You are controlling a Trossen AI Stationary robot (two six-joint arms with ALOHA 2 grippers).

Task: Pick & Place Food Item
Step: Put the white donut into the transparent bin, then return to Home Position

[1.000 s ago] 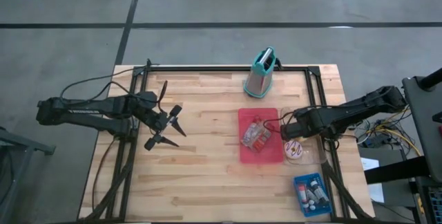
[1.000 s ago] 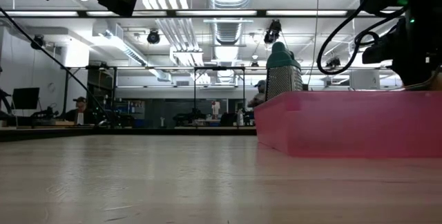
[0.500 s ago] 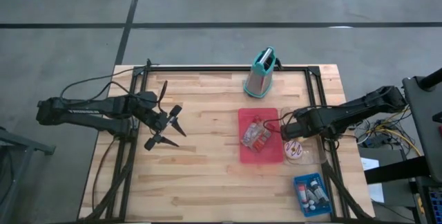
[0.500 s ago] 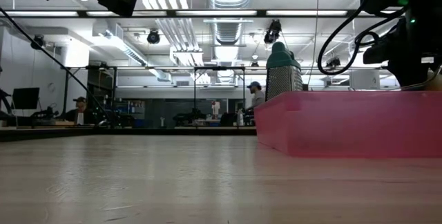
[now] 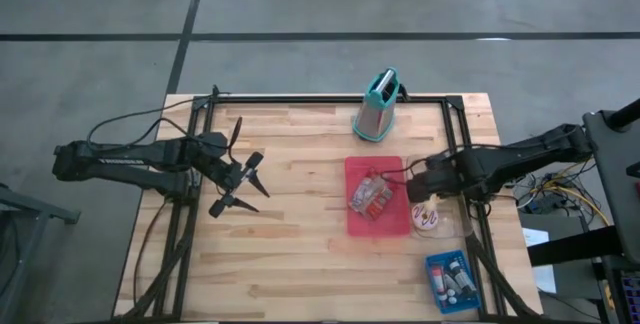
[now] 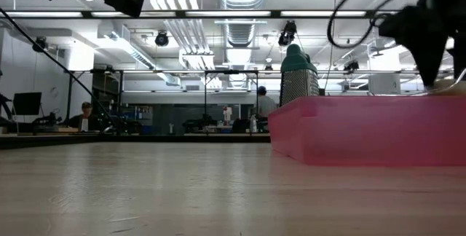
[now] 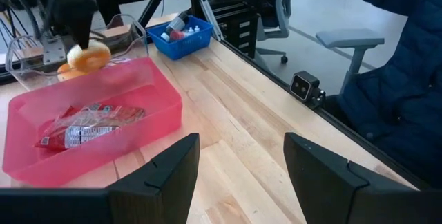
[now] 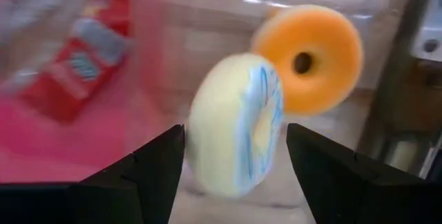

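A pale donut with blue stripes point(image 8: 235, 131) stands on edge inside a clear container point(image 5: 447, 226), beside an orange donut point(image 8: 311, 58) that lies flat. My right gripper point(image 8: 235, 131) hangs over the container point(image 5: 424, 200), pointing down, open, one finger on each side of the pale donut point(image 7: 88, 57). A red snack packet point(image 5: 370, 197) lies in the pink bin point(image 5: 352, 220) next to the container. My left gripper point(image 5: 243, 182) waits open above the table's left half, holding nothing. My right gripper has the pale donut's two flat faces between its open fingers point(image 8: 162, 172), coming from above. I cannot tell whether either finger touches the donut.
A teal-topped grater point(image 5: 376, 106) stands near the far edge. A blue basket of small bottles point(image 5: 448, 279) sits at the near right corner. A person in a dark jacket point(image 7: 407, 79) stands beyond the table edge. Bare wood lies between the left gripper and the pink bin.
My right gripper has risen a little above the clear container, still pointing down.
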